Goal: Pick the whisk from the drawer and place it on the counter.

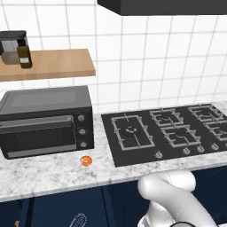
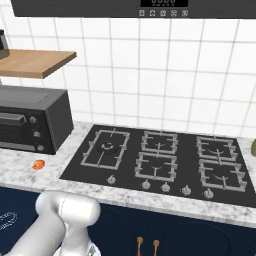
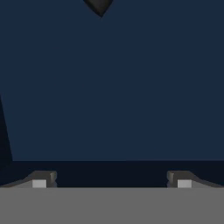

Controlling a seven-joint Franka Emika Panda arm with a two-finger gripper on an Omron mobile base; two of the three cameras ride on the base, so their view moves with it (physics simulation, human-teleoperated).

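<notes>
The whisk (image 1: 77, 220) shows its thin silvery wire loops at the bottom edge of the left base view. It lies in the navy drawer (image 1: 53, 207) below the counter (image 1: 44, 174). In the right base view the whisk (image 2: 7, 220) sits at the far left over the drawer (image 2: 17, 202), under the counter (image 2: 20, 167). My gripper (image 3: 111, 181) is open, its two fingertips (image 3: 40, 180) wide apart with nothing between them, facing a flat navy surface. A dark pointed shape (image 3: 99, 6) pokes in at the top; I cannot tell what it is.
A black toaster oven (image 1: 44, 119) stands on the counter at the left, with a small orange object (image 1: 85, 161) in front of it. The black gas cooktop (image 1: 164, 133) fills the right. A wooden shelf (image 1: 48, 64) with a brown bottle (image 1: 24, 55) hangs above. Brass cabinet handles (image 2: 147, 244) show below.
</notes>
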